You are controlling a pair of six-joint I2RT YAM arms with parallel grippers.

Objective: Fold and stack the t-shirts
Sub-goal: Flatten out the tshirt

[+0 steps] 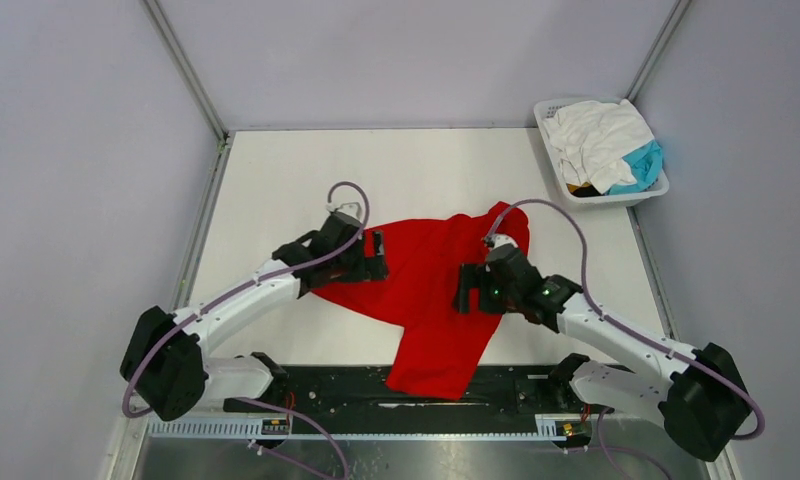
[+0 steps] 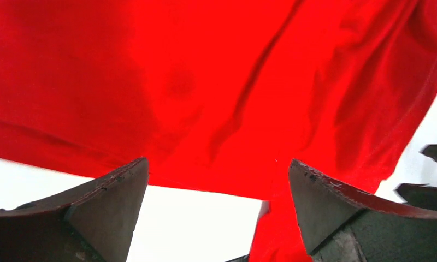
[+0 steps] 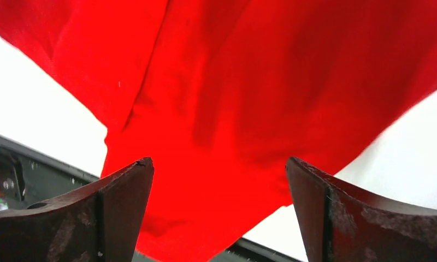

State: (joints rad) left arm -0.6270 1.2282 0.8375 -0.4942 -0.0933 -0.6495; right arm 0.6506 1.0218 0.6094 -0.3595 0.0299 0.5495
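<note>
Fingers of the left gripper: spread wide, nothing clasped; red cloth and a strip of white tabletop showing through the gap.
Fingers of the right gripper: likewise parted and empty, with red cloth filling most of the gap.
Contact with the cloth: neither pair of tips touches it.
Pose of the left gripper: low over the left part of the shirt, pointing right toward the middle of the table.
Pose of the right gripper: low over the right part of the shirt, pointing left, facing the other gripper across the cloth.
Place of the red t-shirt: middle of the white table, between the two grippers, unfolded and creased; one lobe reaching back and right, a long part trailing over the near edge onto the black base rail.
Place of the white t-shirts: heaped loosely in the white slotted basket.
Place of the teal t-shirt: bunched at the right side of that heap, against the basket wall.
Place of the basket: far right corner of the table, well apart from the red t-shirt.
Cables: purple, looping above each wrist.
</note>
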